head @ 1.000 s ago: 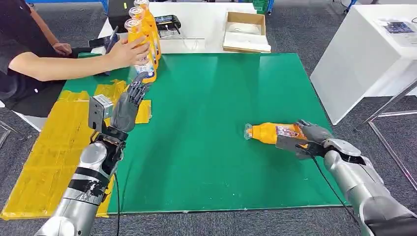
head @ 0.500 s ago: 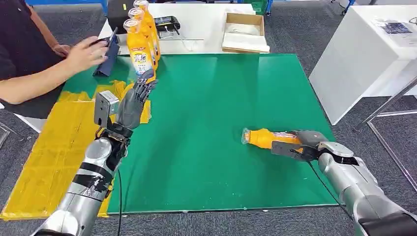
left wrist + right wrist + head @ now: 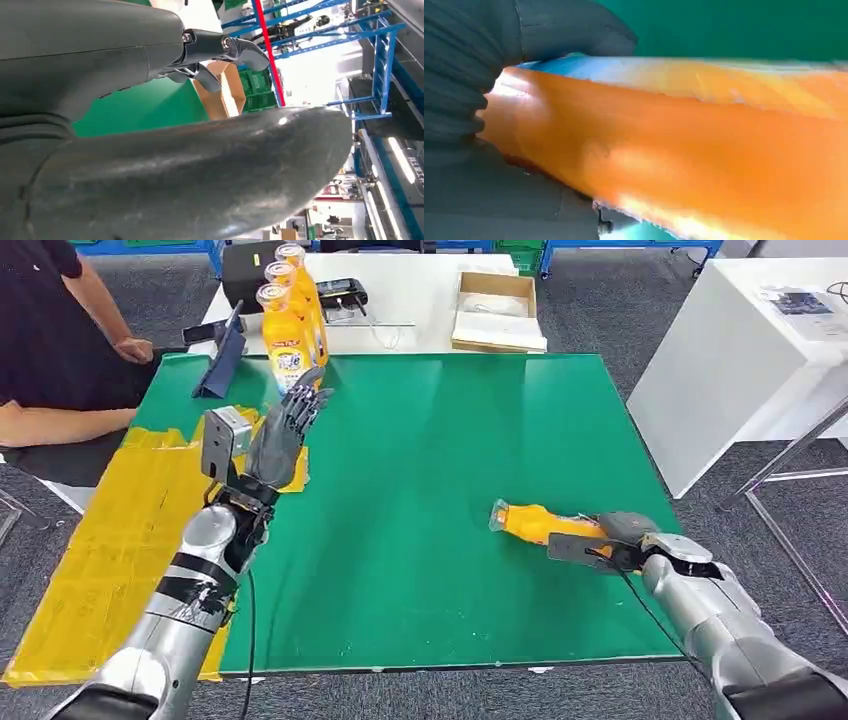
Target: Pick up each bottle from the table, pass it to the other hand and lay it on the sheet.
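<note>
You can't see the base of the bottle [image 3: 540, 522]: the right hand [image 3: 600, 538] covers it. Behind the front standing bottle [image 3: 284, 338], two more are half hidden.

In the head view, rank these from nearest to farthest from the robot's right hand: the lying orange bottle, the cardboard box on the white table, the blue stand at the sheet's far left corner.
1. Lying orange bottle: in the right hand itself, near the sheet's right edge.
2. Cardboard box: on the white table beyond the sheet's far edge.
3. Blue stand: far left corner, across the sheet.
</note>
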### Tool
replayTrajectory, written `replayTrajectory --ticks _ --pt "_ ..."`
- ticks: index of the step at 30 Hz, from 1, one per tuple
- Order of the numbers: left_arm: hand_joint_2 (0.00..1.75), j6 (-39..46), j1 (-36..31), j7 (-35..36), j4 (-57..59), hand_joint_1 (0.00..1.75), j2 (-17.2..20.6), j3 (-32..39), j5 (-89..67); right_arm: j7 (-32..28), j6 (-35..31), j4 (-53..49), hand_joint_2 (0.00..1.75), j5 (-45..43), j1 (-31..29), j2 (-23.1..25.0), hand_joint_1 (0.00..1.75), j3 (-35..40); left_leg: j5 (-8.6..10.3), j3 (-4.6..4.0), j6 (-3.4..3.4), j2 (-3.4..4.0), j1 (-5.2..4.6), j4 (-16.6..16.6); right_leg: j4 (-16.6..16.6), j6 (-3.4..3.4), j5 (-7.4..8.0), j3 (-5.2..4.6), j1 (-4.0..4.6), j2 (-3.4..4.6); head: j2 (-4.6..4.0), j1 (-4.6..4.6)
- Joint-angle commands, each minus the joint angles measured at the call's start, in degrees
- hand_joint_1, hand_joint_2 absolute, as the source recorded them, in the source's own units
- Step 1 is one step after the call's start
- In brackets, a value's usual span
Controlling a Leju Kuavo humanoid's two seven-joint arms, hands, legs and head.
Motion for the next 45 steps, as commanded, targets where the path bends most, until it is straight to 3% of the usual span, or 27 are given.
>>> replayTrajectory --ticks 1,2,4,8,9,15,20,28,45 --pt "0.00 0.1 1.8 1.5 4.2 0.00 -2.9 -1.0 1.5 -14.7 -4.8 -30.9 1.75 -28.5 16.9 17.1 1.75 -30.5 -0.09 0.19 -0.11 0.37 0.12 -0.1 -0.1 -0.09 0.07 0.11 0.10 0.54 0.00 0.11" --pt "0.00 0.5 1.7 1.5 4.0 0.00 -3.4 -1.4 1.4 -11.2 -5.6 -37.2 1.75 -29.4 18.9 18.5 1.75 -29.5 -0.15 0.22 -0.21 0.48 0.08 -0.2 -0.1 -0.14 0.07 0.05 0.04 0.77 0.00 0.02" --pt "0.00 0.7 2.2 1.6 2.4 0.00 -4.4 -2.0 1.5 -11.7 -7.2 -44.4 1.75 -30.8 21.0 21.4 1.75 -28.1 -0.16 -0.09 -0.22 0.59 0.08 0.0 0.1 -0.10 0.05 -0.29 0.07 0.70 0.00 0.02" --pt "0.00 1.4 2.6 2.1 1.2 0.00 -4.6 -2.3 1.2 -12.3 -7.7 -45.0 1.75 -31.7 21.6 21.3 1.75 -27.0 0.02 -0.47 -0.30 0.00 0.04 0.0 0.3 -0.12 -0.15 -0.71 0.06 0.26 0.00 -0.04" --pt "1.75 1.4 2.6 2.1 1.0 0.00 -4.7 -2.3 1.2 -12.5 -7.7 -44.7 1.75 -31.8 21.6 21.4 1.75 -26.7 0.05 -0.54 -0.30 -0.04 0.07 0.0 0.3 -0.13 -0.15 -0.73 0.10 0.17 0.00 0.00" --pt "1.75 2.2 5.2 2.5 -1.6 0.00 -7.2 -4.5 0.9 -11.7 -9.8 -40.2 1.75 -23.6 19.9 26.9 1.75 -14.4 0.00 -0.72 -0.28 0.23 0.02 0.0 0.3 -0.13 -0.09 -0.92 0.05 0.43 0.00 0.02" --pt "1.75 2.7 7.0 2.0 -4.8 0.00 -7.3 -6.0 1.4 -10.9 -9.3 -35.9 1.75 -23.1 18.6 27.8 1.75 -7.7 -0.05 -0.63 -0.31 0.21 -0.01 -0.1 0.3 -0.17 -0.14 -0.91 0.01 0.49 0.00 -0.02" --pt "1.75 2.2 9.1 1.5 -8.7 0.00 -6.8 -7.7 1.6 -10.7 -9.0 -33.5 1.75 -23.2 17.7 27.5 1.75 -4.0 -0.09 -0.62 -0.29 0.21 0.01 -0.1 0.3 -0.17 -0.18 -0.89 0.00 0.53 0.00 0.02" --pt "1.75 2.3 9.2 0.8 -8.8 0.00 -6.8 -7.7 2.3 -11.3 -10.2 -36.3 1.75 -25.6 18.9 24.6 1.75 -8.0 0.01 -0.81 -0.27 0.07 0.00 -0.1 0.3 -0.14 -0.13 -1.02 0.02 0.31 0.00 0.02"
